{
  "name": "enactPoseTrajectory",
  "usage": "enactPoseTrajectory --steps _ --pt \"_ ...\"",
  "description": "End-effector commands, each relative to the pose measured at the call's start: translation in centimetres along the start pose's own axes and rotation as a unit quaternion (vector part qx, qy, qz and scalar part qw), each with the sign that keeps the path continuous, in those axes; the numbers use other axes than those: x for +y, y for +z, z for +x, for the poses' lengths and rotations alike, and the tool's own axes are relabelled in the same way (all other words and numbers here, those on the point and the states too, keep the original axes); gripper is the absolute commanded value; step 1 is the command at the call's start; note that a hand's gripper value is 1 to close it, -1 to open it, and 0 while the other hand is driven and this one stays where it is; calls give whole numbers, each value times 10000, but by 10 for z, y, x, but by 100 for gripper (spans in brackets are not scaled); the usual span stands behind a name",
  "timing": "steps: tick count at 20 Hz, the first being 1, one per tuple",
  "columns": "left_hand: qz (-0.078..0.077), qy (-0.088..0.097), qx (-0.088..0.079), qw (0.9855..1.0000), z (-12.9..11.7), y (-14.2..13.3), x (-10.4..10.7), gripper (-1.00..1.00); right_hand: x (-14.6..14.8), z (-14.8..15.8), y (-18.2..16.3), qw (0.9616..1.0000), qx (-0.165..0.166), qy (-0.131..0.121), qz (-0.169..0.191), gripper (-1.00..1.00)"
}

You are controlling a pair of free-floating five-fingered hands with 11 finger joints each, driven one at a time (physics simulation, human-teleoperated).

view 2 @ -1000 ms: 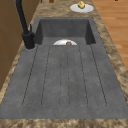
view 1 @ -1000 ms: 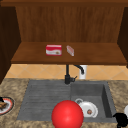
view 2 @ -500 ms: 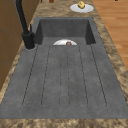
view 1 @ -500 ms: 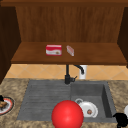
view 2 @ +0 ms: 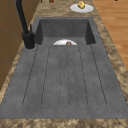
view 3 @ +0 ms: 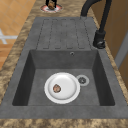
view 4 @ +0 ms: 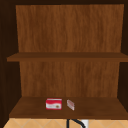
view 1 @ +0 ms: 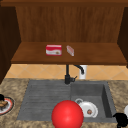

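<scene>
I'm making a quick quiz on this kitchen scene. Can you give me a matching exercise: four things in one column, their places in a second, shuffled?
Things:
1. red and white box
2. white plate
3. black tap
4. red-rimmed plate

Places:
A. on the counter left of the sink
B. in the sink basin
C. on the lowest cabinet shelf
D. at the back edge of the sink

Pairs: 1-C, 2-B, 3-D, 4-A

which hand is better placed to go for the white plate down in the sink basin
Right. The right hand hangs by the front right corner of the basin, close to the white plate. The left hand is far off over the red-rimmed plate, beyond the draining board.
</scene>
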Motion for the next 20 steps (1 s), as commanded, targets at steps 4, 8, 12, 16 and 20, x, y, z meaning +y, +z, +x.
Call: enactPoseTrajectory --steps 4,8,12,16,20 --pt "5 -4 6 10000 -16 -3 4 100 0 0 0 10000 0 0 0 0" --pt "-6 165 394 9991 -20 -14 1 -100 0 0 0 10000 0 0 0 0" --pt "-167 293 384 9987 -19 -17 -1 -100 0 0 0 10000 0 0 0 0" --pt "-283 365 434 9980 -19 -24 -1 -100 0 0 0 10000 0 0 0 0" --pt "-416 459 595 9963 -20 -36 -4 -100 0 0 0 10000 0 0 0 0"
